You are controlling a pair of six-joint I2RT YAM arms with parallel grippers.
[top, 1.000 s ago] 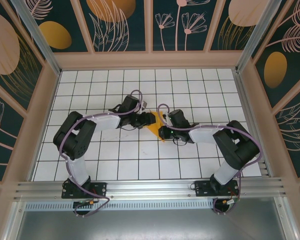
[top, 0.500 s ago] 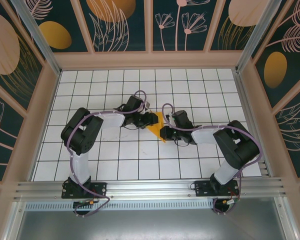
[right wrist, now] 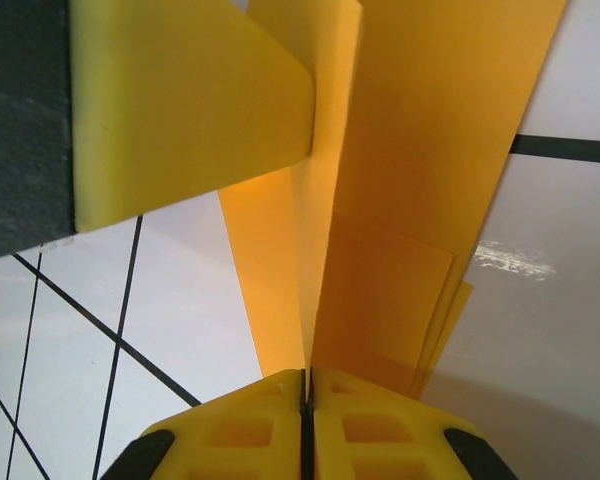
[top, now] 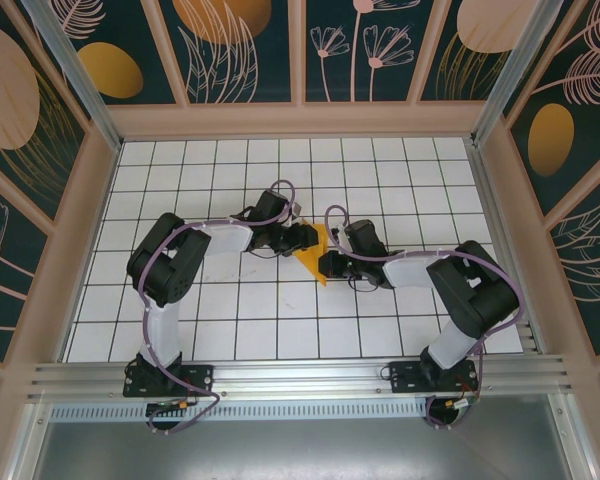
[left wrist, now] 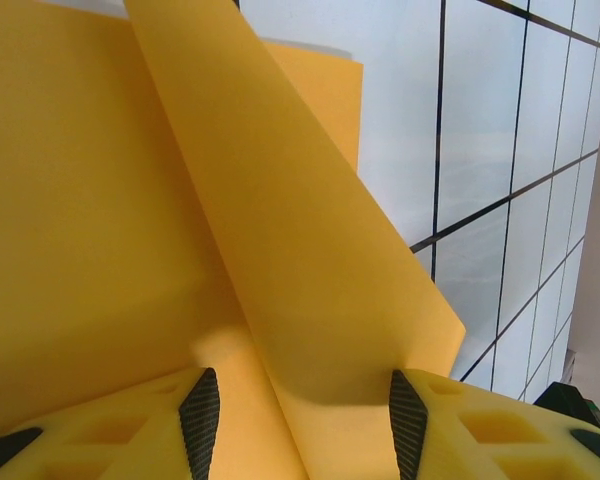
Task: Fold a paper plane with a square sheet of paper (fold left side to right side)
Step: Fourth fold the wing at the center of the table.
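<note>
Paper sheet (top: 315, 258): one, orange, folded.

The sheet of paper (top: 315, 258) lies on the table (top: 280, 320), around its middle. The left gripper (top: 306, 238) sits just left of the sheet at its far end, with a raised flap between its fingers. The right gripper (top: 327, 265) sits just right of the sheet, touching its edge.

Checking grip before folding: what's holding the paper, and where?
The right gripper pinches the orange paper by a raised flap's edge; the left gripper has its jaws open around another flap.
</note>
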